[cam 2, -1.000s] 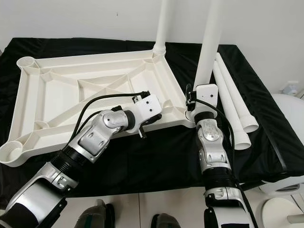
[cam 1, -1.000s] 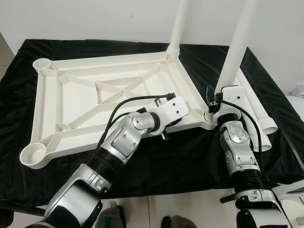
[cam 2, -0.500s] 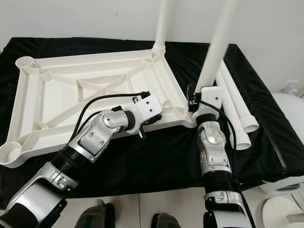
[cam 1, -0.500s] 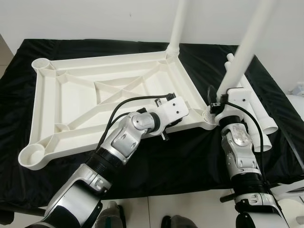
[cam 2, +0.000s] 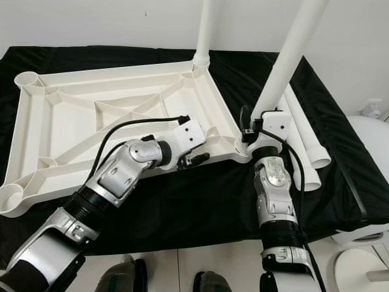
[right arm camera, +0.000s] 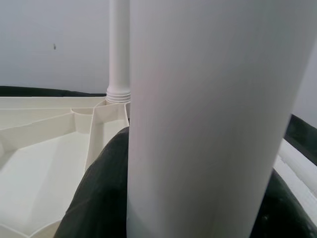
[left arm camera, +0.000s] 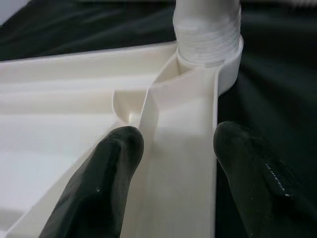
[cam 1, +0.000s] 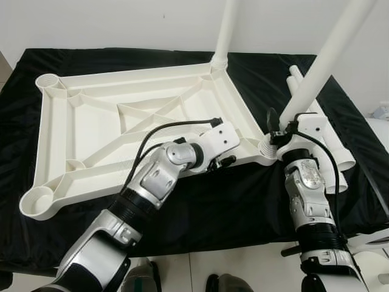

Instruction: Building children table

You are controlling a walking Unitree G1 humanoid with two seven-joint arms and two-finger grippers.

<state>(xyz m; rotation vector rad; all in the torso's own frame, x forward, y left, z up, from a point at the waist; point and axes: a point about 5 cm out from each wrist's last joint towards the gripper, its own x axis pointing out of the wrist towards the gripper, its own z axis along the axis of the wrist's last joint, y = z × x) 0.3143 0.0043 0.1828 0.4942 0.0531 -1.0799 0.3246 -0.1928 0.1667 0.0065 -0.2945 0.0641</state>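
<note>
Table leg [cam 1: 322,61] now more tilted.

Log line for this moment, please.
right end effector: gripping tilted leg at near-right socket | left end effector: straddling tabletop rim | far-right leg seated | spare legs on cloth

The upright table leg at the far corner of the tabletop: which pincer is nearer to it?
Neither clearly. The left pincer straddles the tabletop's near rim; the right pincer grips the tilted leg. The far leg is away from both.
</note>
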